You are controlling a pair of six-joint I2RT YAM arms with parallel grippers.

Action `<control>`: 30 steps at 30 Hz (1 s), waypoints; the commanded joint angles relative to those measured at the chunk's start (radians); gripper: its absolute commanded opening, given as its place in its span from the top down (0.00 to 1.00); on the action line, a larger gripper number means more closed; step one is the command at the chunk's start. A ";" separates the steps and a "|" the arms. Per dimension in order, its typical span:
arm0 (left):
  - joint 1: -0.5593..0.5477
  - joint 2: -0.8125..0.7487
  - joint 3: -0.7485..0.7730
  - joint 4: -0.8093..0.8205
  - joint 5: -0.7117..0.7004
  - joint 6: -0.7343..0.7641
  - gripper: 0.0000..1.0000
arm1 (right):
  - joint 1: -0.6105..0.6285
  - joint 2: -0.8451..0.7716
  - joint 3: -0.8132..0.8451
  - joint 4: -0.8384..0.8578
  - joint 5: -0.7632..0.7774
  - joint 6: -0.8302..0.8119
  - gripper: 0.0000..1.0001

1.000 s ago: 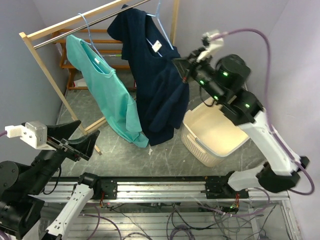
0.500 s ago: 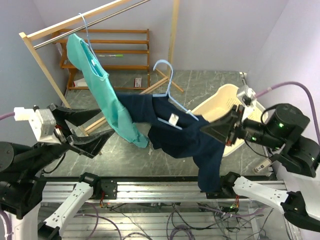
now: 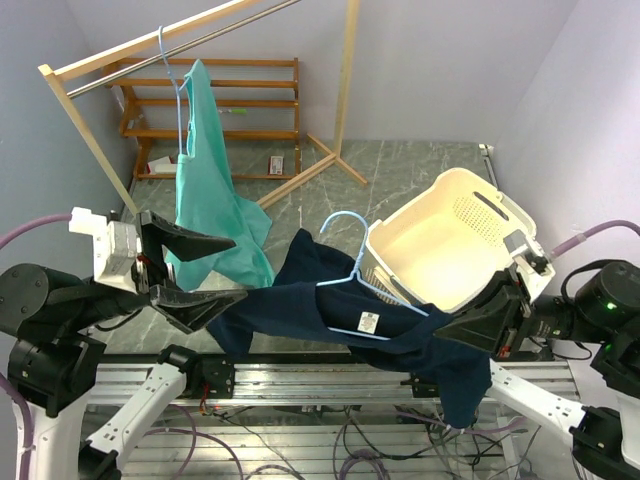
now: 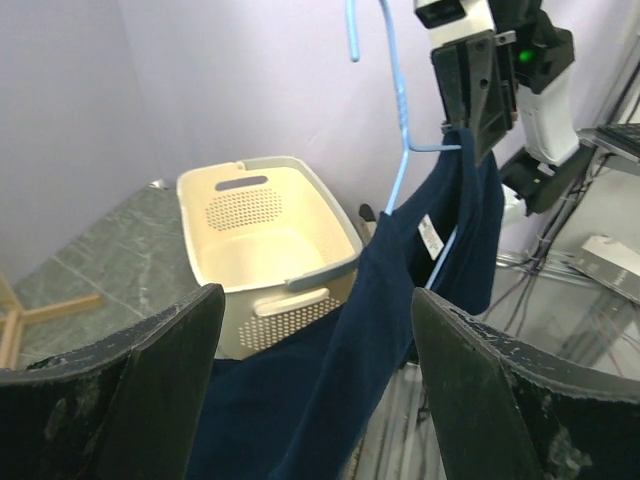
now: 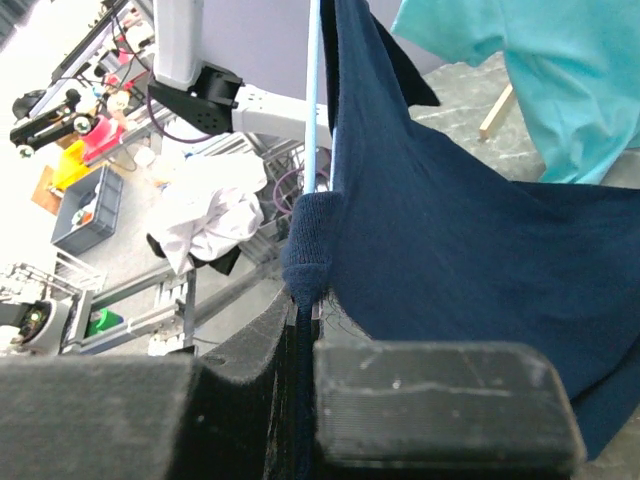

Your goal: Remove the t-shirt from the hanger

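Your right jaws clamp one shoulder of the navy t-shirt, which hangs stretched and sagging on its pale-blue hanger along the near edge (white label showing). Your left jaws gape wide open at its left end.

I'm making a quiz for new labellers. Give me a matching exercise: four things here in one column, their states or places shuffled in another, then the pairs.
Things:
1. navy shirt
2. teal shirt
3. basket
4. left gripper

States:
A. hanging from the rack
B. wide open
C. cream, empty
D. on the blue hanger, pinched by the right gripper

Pairs: 1-D, 2-A, 3-C, 4-B.
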State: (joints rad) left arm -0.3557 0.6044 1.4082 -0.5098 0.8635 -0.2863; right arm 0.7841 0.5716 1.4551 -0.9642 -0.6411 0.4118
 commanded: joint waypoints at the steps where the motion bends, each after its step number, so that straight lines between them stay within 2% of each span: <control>1: -0.008 -0.028 -0.032 0.027 0.095 -0.033 0.14 | -0.010 0.022 -0.009 0.093 -0.061 0.024 1.00; 10: -0.008 -0.020 -0.100 0.037 0.106 -0.055 0.17 | -0.011 0.079 -0.053 0.199 -0.109 0.036 1.00; 19: -0.008 0.037 -0.075 0.060 0.094 -0.019 0.17 | -0.011 0.150 -0.133 0.356 -0.211 0.048 1.00; 30: -0.008 0.101 -0.086 0.050 0.149 0.004 0.20 | -0.011 0.276 -0.105 0.435 -0.277 0.045 1.00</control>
State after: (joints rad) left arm -0.3569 0.6918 1.3132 -0.4732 0.9730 -0.3027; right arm 0.7776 0.8185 1.3144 -0.6468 -0.8616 0.4500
